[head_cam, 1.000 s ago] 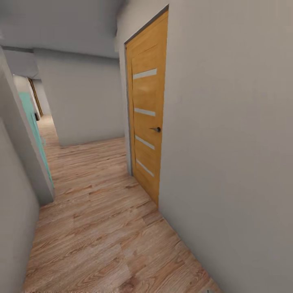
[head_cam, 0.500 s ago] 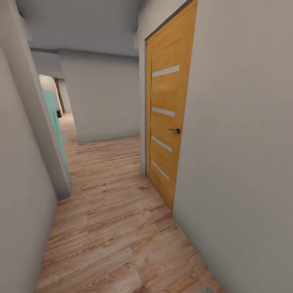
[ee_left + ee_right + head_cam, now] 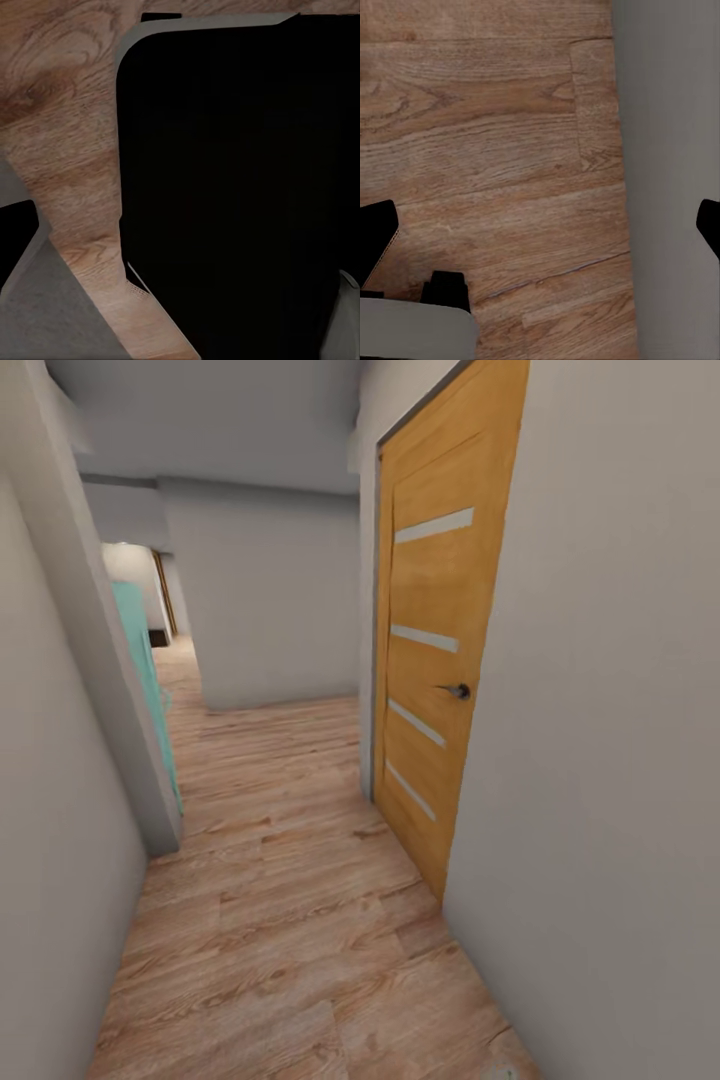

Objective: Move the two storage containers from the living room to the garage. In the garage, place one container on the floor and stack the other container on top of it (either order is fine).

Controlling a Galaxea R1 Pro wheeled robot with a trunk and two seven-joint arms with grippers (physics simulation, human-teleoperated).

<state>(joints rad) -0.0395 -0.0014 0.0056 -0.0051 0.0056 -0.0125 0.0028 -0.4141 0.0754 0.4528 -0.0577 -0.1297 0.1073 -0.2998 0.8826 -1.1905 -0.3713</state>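
Narrow corridor. Light wood plank flooring (image 3: 290, 920) runs forward between plain grey-white walls (image 3: 610, 760). On the right wall, a closed honey-coloured wooden door (image 3: 440, 660) with four pale horizontal strips and a dark handle (image 3: 458, 691). Ahead, the passage meets a blank wall (image 3: 270, 600) and bends away on the left side, where a teal panel (image 3: 150, 680) stands edge-on behind a grey wall corner; past it, a brightly lit opening with a thin wood-toned upright. Ceiling grey, unlit. No writing, brand or label readable anywhere. Left wrist view: a large black rounded body with a pale grey rim (image 3: 225, 187) over the same plank floor; cannot tell whether that pincer is apart or together. Right wrist view: plank floor (image 3: 487, 150) beside a grey wall base (image 3: 667, 172), two dark finger tips at opposite edges of the picture, so the right gripper (image 3: 544, 221) stands wide apart, holding nothing. The orange-red containers appear nowhere here; robot in transit on wood flooring.
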